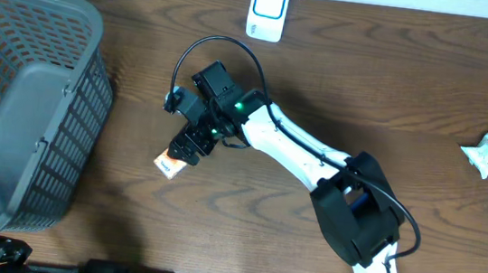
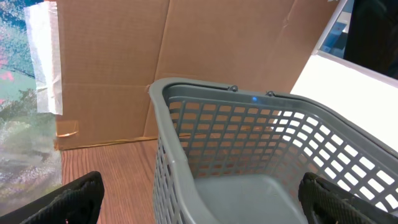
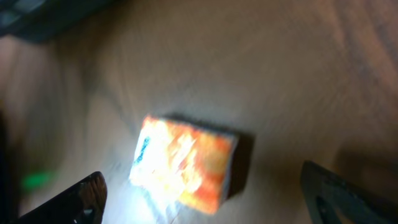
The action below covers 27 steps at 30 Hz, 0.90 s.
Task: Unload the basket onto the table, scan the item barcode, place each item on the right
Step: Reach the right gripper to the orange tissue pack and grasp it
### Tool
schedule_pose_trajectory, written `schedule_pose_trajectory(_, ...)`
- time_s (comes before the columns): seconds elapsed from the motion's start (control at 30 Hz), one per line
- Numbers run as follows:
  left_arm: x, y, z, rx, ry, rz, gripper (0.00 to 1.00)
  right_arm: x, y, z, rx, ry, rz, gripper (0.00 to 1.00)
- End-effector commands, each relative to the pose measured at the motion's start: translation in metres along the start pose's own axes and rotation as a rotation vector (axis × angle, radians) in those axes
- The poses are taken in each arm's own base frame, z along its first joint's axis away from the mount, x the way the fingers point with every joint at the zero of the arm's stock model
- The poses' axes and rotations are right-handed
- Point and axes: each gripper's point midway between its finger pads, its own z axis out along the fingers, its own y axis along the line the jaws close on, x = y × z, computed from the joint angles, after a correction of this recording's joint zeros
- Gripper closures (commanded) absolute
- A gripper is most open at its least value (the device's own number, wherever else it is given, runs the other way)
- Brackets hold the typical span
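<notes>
The right gripper (image 1: 184, 152), jaws wide over the skewed box (image 3: 186, 163), could clip one corner on closing and skid it; the left gripper (image 2: 199, 202) hangs wide, empty.

Item: small box (image 1: 168, 165), orange and yellow with a white end. It lies flat on the brown wooden bench (image 1: 322, 81), left of centre and turned at a slant. Right wrist view blurred, print unreadable.
Scanner (image 1: 268, 9): white rounded unit with a blue-edged window, at the bench's far edge, well apart from the box.
</notes>
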Motion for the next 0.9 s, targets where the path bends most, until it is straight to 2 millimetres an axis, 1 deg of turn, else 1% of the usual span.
schedule_pose_trajectory(0.0, 0.001, 0.001, 0.001, -0.013, -0.003, -0.006, 0.00, 0.014, -0.002, 0.030, -0.025, 0.025, 0.070, 0.09)
schedule_pose_trajectory(0.07, 0.001, 0.001, 0.001, -0.013, -0.003, -0.006, 0.00, 0.020, -0.001, 0.041, -0.061, 0.030, 0.101, 0.12)
schedule_pose_trajectory(0.17, 0.001, 0.001, 0.001, -0.013, -0.003, -0.006, 0.00, 0.027, 0.011, 0.052, -0.164, 0.041, 0.119, 0.16)
schedule_pose_trajectory(0.2, 0.001, 0.001, 0.001, -0.013, -0.003, -0.006, 0.00, 0.031, 0.013, 0.056, -0.181, 0.048, 0.124, 0.19)
schedule_pose_trajectory(0.23, 0.001, 0.001, 0.001, -0.013, -0.003, -0.006, 0.00, 0.035, 0.013, 0.060, -0.181, 0.060, 0.131, 0.24)
schedule_pose_trajectory(0.3, 0.001, 0.001, 0.001, -0.013, -0.003, -0.006, 0.00, 0.048, 0.013, 0.071, -0.184, 0.098, 0.163, 0.39)
schedule_pose_trajectory(0.37, 0.001, 0.001, 0.001, -0.013, -0.003, -0.005, 0.00, 0.059, 0.014, 0.077, -0.188, 0.132, 0.187, 0.48)
schedule_pose_trajectory(0.43, 0.001, 0.001, 0.001, -0.013, -0.003, -0.006, 0.00, 0.072, 0.015, 0.082, -0.193, 0.177, 0.209, 0.61)
schedule_pose_trajectory(0.47, 0.001, 0.001, 0.001, -0.013, -0.003, -0.006, 0.00, 0.076, 0.015, 0.082, -0.194, 0.190, 0.215, 0.71)
schedule_pose_trajectory(0.5, 0.001, 0.001, 0.001, -0.013, -0.003, -0.006, 0.00, 0.080, 0.015, 0.082, -0.195, 0.206, 0.218, 0.89)
schedule_pose_trajectory(0.53, 0.001, 0.001, 0.001, -0.013, -0.003, -0.006, 0.00, 0.084, 0.015, 0.081, -0.189, 0.222, 0.219, 0.99)
schedule_pose_trajectory(0.6, 0.001, 0.001, 0.001, -0.013, -0.003, -0.006, 0.00, 0.090, 0.010, 0.078, -0.169, 0.246, 0.247, 0.99)
schedule_pose_trajectory(0.67, 0.001, 0.001, 0.001, -0.013, -0.003, -0.006, 0.00, 0.091, 0.004, 0.069, -0.155, 0.265, 0.352, 0.99)
schedule_pose_trajectory(0.73, 0.001, 0.001, 0.001, -0.013, -0.003, -0.006, 0.00, 0.087, -0.003, 0.055, -0.138, 0.283, 0.472, 0.99)
schedule_pose_trajectory(0.77, 0.001, 0.001, 0.001, -0.013, -0.003, -0.006, 0.00, 0.085, -0.008, 0.045, -0.127, 0.291, 0.533, 0.99)
schedule_pose_trajectory(0.87, 0.001, 0.001, 0.001, -0.013, -0.003, -0.006, 0.00, 0.076, -0.028, 0.006, -0.085, 0.306, 0.754, 0.99)
